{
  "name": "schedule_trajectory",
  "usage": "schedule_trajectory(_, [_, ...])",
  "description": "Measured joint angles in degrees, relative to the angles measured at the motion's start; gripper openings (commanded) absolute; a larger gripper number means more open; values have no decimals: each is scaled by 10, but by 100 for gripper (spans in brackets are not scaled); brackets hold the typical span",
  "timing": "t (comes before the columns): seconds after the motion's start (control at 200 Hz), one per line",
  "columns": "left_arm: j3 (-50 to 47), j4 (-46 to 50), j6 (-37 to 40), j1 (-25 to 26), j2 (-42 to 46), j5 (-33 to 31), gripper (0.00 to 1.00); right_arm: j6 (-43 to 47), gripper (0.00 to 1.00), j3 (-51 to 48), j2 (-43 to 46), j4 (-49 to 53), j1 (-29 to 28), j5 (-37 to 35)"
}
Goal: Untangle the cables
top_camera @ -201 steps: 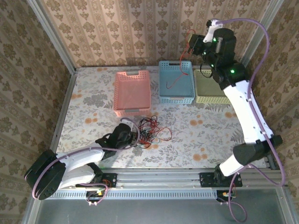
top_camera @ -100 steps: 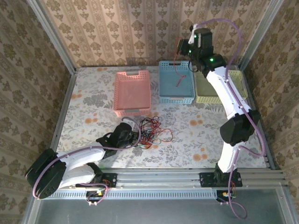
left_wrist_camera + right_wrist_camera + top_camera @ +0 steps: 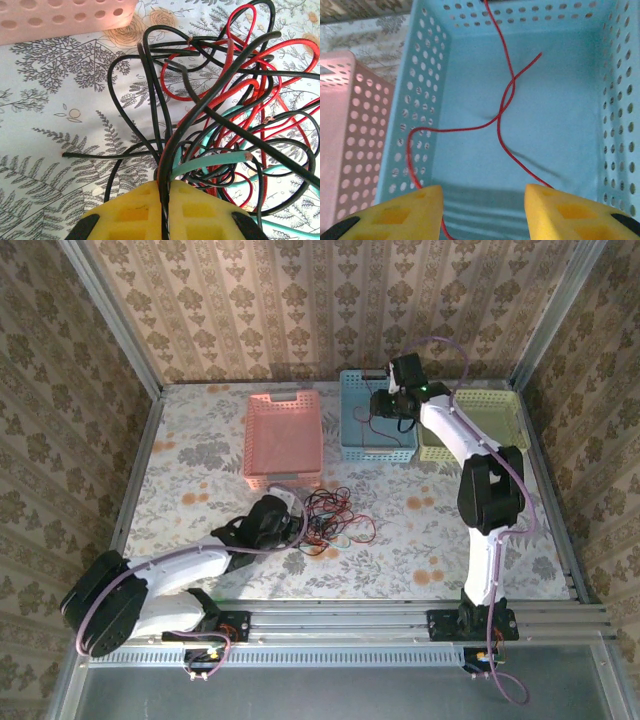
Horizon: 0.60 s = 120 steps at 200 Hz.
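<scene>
Right pincer (image 3: 482, 200) spread open over the blue basket (image 3: 415, 90), red cable (image 3: 502, 107) lying loose inside it; I'd lift straight up so no finger snags it, while my left pincer (image 3: 165, 202), clamped on a black cable (image 3: 159, 150), pins the tangle (image 3: 235, 115) on the table (image 3: 50, 125).

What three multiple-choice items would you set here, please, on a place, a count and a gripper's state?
1. Where does the single thin red wire lie? A: in a glass jar. B: in the blue perforated plastic basket. C: on a metal hook.
2. How many perforated baskets stand in a row? A: three. B: two. C: five.
3. How is the left gripper? A: wide open. B: shut on nothing. C: shut on a thin black cable.
Key: 1 B, it curls on the blue floor; 2 A, pink plastic basket, blue one, pale green plastic basket; 3 C, its jaws pinch that strand.
</scene>
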<state>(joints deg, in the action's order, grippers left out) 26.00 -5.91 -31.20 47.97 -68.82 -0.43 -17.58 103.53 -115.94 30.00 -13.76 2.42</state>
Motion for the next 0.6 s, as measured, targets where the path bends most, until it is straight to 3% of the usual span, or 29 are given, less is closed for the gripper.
schedule_trajectory(0.195, [31,2,2,0,-35,9,10,-19,42,-78,139,-16,-5,-18])
schedule_trajectory(0.405, [67,-2,10,1,-83,26,8,-63,42,-353,383,-101,-58,-19])
schedule_trajectory(0.515, [84,-3,16,3,-110,42,5,-78,39,-479,445,-107,-98,9])
schedule_trajectory(0.6, [102,-3,24,5,-127,55,3,-96,44,-567,472,-109,-104,41])
